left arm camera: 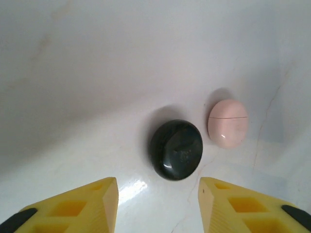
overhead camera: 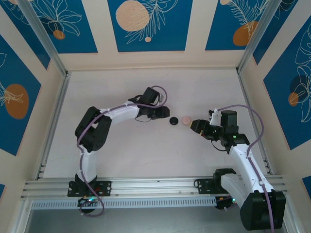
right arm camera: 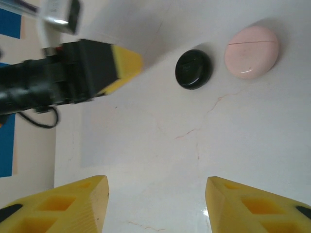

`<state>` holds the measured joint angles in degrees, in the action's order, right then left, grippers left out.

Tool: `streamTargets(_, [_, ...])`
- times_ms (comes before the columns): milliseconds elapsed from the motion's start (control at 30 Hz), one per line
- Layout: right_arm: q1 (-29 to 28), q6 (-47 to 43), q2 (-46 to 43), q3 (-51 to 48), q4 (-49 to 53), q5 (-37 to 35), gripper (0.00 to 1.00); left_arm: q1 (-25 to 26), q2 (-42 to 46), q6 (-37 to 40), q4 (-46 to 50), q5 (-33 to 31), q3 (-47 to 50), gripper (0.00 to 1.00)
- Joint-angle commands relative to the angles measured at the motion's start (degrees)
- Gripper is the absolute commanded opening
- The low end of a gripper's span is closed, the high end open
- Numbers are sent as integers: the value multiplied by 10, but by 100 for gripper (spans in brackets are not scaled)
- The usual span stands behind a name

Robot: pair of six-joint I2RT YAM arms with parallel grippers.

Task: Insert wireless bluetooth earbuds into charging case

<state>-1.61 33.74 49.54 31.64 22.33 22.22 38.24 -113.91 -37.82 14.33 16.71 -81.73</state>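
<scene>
We see a pale veined table point(overhead camera: 121, 82) and blue-patterned walls point(overhead camera: 160, 29); the left gripper point(overhead camera: 165, 112) and right gripper point(overhead camera: 194, 125) have fingers apart.

robot lab test cell. white tabletop point(overhead camera: 146, 87) boxed in on left, far and right sides by beige wall panels point(overhead camera: 197, 29) with blue leaf-and-circle prints point(overhead camera: 170, 24). aluminium frame posts point(overhead camera: 46, 41) at far corners. slotted aluminium rail point(overhead camera: 155, 185) along near edge, left arm point(overhead camera: 92, 131) and right arm point(overhead camera: 245, 165) bolted to it. purple cables point(overhead camera: 77, 141) run along arms.
</scene>
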Motion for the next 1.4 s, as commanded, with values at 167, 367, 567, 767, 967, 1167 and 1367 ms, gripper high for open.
streamTargets(167, [14,-53,14,9,-42,-102,91,-37,213,126,110,-195,90,61])
streamTargets(367, [45,-92,59,-1,-130,-146,99,-67,417,198,82,-407,246,95])
streamTargets(567, [89,-139,88,-38,-266,-169,99,-116,589,275,-49,-535,432,100])
streamTargets(767, [104,-168,129,-83,-392,-213,99,-155,664,372,-252,-587,598,100])
streamTargets(967, [106,-198,175,-111,-499,-228,99,-189,629,413,-521,-536,729,100])
streamTargets(1167, [106,-231,234,-103,-561,-189,99,-207,435,450,-751,-486,743,100])
streamTargets(1367, [106,-239,274,-86,-596,-155,99,-210,229,497,-937,-463,704,100])
